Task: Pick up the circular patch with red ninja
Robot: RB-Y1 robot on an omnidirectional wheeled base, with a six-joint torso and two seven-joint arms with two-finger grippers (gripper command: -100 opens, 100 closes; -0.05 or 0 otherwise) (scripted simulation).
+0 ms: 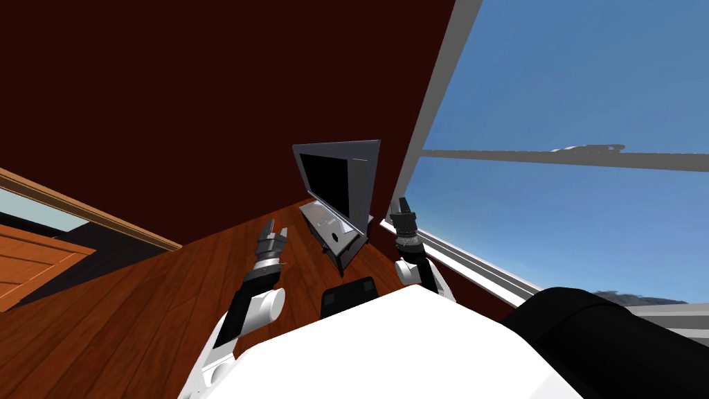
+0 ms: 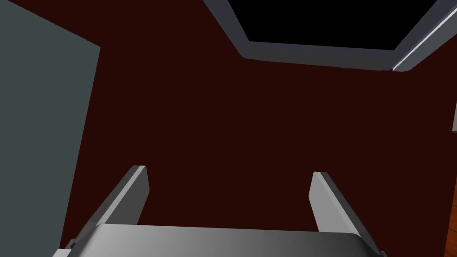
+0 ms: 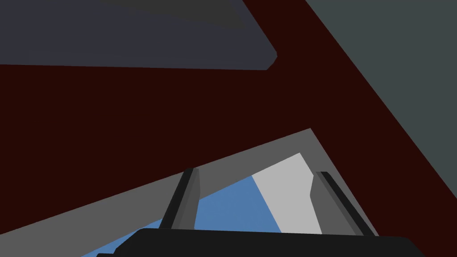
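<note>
Here, my left gripper and right gripper hang wide open, flanking a television on its low stand; where the patch lies, I cannot tell.

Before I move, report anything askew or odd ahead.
Nothing stands out: the television sits on its stand in the corner beside the window; its tilt is the camera's slant. Left tool and right tool are open.
</note>
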